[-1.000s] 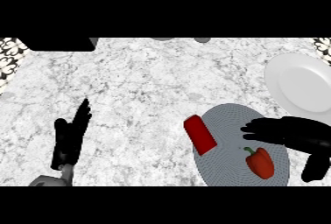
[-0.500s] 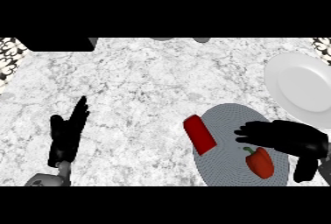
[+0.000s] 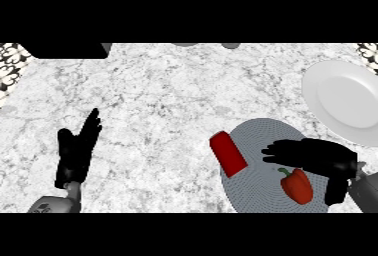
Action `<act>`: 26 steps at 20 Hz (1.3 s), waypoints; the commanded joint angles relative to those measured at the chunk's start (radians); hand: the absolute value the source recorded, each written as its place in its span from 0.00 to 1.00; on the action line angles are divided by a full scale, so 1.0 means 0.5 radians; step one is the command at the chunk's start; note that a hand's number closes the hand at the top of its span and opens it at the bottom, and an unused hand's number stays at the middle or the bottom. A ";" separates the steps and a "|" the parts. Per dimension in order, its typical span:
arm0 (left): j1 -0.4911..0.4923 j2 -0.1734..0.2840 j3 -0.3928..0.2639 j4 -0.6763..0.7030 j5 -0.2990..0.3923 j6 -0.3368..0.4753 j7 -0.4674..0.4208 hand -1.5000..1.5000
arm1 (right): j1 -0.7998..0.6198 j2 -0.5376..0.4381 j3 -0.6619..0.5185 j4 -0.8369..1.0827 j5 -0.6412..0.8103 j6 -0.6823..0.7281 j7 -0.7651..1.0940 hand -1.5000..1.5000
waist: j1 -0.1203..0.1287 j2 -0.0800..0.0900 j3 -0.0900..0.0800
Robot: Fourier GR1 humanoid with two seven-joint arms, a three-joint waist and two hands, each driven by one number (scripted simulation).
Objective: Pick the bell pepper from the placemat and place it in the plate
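**Hidden and cut off at the counter**

The plate (image 3: 343, 102) at two o'clock runs off the right edge. The right hand (image 3: 317, 155) covers part of the placemat (image 3: 255, 187) at four o'clock, whose lower rim is cut off. Whether the hand touches the bell pepper (image 3: 297, 185) cannot be told. The left forearm (image 3: 53, 204) at seven o'clock is cut off below.

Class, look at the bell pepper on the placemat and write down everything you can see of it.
The bell pepper is red and glossy with a short green stem at its upper left end. It looks whole and lies on its side, slanting down to the right, on the lower right part of the round grey woven placemat. The right hand hovers just above it, fingers spread toward the left, not closed round it. Whether the hand touches it cannot be told.
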 commanded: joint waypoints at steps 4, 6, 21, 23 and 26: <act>0.068 -0.047 0.028 -0.031 -0.061 -0.045 -0.013 0.50 | 0.053 0.113 -0.016 0.161 0.188 -0.028 -0.141 0.00 | 0.000 -0.001 0.000; 0.020 -0.066 -0.005 -0.184 -0.118 0.034 0.191 0.50 | 0.020 0.108 -0.002 0.055 0.240 -0.063 -0.140 1.00 | -0.001 -0.002 0.000; 0.101 -0.107 0.026 -0.094 -0.118 -0.066 0.004 0.50 | -0.185 0.583 -0.786 0.604 0.028 -0.316 0.848 1.00 | 0.013 0.014 0.000; 0.072 -0.062 0.078 -0.056 -0.095 -0.092 0.000 0.50 | -0.347 0.680 -0.910 0.615 0.022 -0.426 1.108 1.00 | 0.035 0.013 -0.002; 0.051 -0.083 0.059 -0.081 -0.099 -0.092 0.013 0.50 | -0.476 0.689 -1.034 0.645 0.081 -0.701 1.264 1.00 | 0.032 0.009 0.001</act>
